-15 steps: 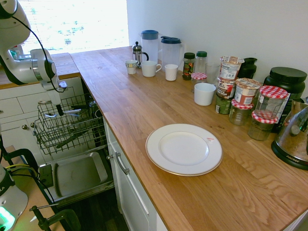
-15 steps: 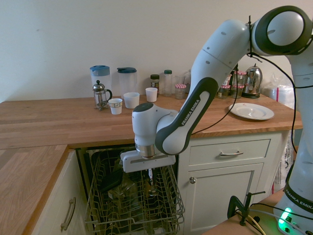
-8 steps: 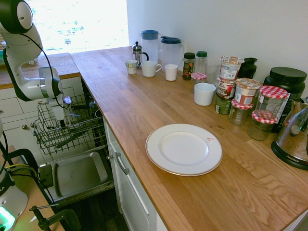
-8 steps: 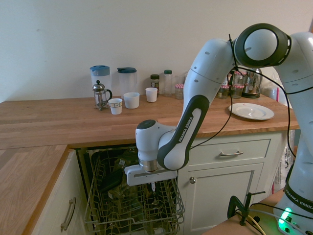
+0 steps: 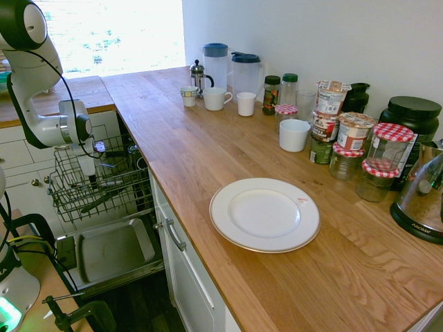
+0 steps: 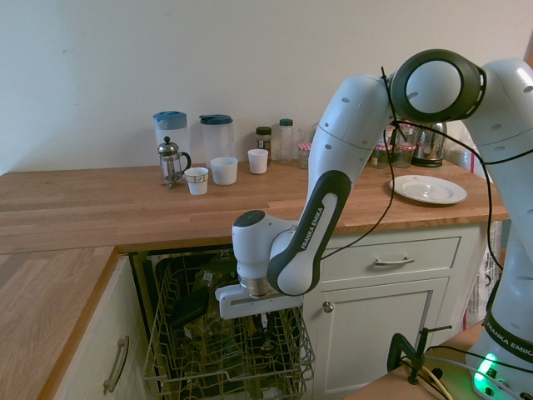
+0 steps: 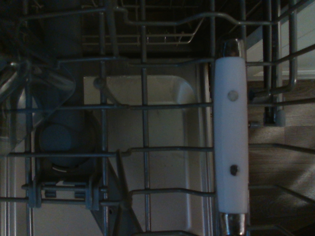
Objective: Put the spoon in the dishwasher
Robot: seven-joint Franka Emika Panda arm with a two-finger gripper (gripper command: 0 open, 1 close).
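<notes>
Gripper (image 6: 263, 320) lowered into wire dishwasher rack (image 6: 225, 350), lower centre of second exterior view; same rack (image 5: 97, 183) at left of first exterior view, beside wooden table (image 5: 228, 159). Fingers' state: shut, among rack wires. Spoon not discernible in exterior views. White-handled utensil with metal ends (image 7: 230, 142) visible across rack wires at right of wrist view; identity uncertain. White plate (image 5: 264, 214) resting on table, lower centre.
</notes>
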